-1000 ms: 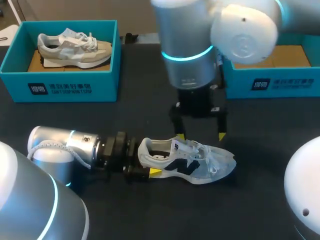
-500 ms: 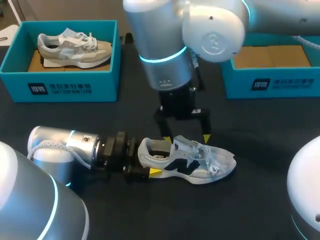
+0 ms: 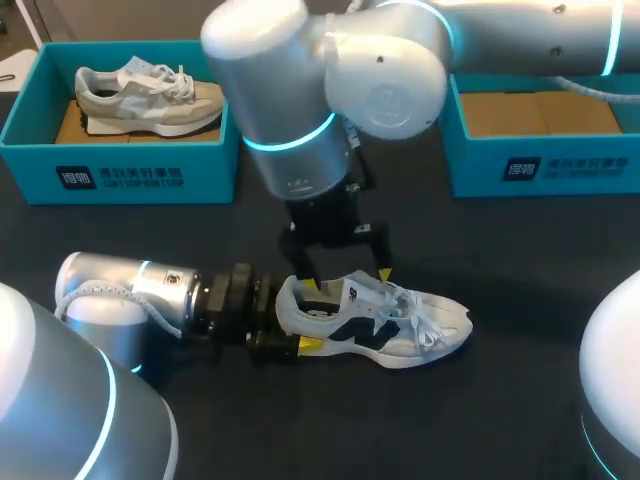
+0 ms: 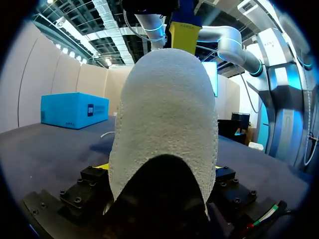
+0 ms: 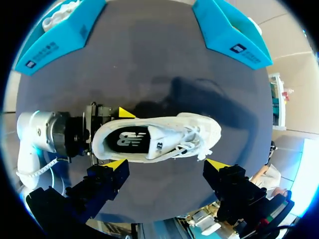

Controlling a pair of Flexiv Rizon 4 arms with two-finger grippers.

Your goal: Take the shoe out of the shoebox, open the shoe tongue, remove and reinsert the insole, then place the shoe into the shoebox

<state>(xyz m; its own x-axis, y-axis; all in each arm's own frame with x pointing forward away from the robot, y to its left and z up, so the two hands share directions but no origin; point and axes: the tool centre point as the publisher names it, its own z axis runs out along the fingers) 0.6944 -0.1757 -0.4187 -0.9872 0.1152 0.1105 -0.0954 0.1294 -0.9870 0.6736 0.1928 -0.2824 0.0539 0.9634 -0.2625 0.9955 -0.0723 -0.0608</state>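
Both arms are on it: left gripper (image 3: 293,323) pinches the heel of the white mesh sneaker (image 3: 400,325), toe pointing away rightward, and right gripper (image 3: 345,280) hangs wide open over the collar.

2 shoes: white shoe (image 3: 400,330), beige shoe (image 3: 150,95). 2 teal boxes: left shoebox (image 3: 120,170), right shoebox (image 3: 560,165). 2 grippers: left gripper (image 3: 296,335), right gripper (image 3: 346,280).
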